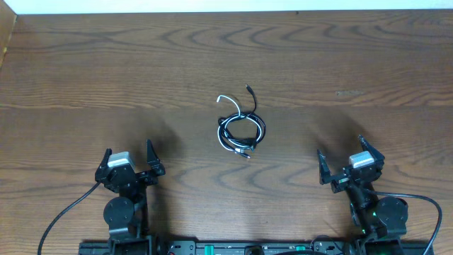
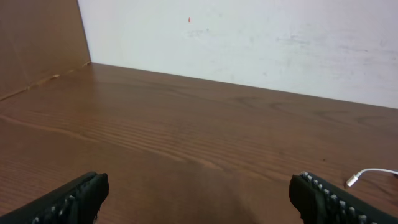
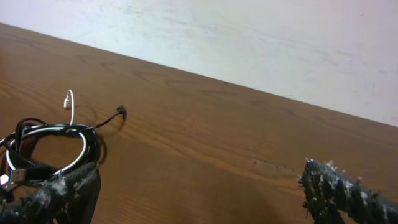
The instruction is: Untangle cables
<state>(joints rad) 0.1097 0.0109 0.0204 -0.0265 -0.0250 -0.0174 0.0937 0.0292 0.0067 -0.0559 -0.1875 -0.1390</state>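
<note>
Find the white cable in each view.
Overhead: white cable coiled with the black cable, table centre.
Left wrist: only its plug end, lower right edge.
Right wrist: in the coil, far left.
Shared landmark: white wall beyond the table's far edge.

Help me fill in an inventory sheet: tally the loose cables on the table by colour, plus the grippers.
Black cable: 1
White cable: 1
Grippers: 2, the left gripper and the right gripper, both open
Total: 4
</note>
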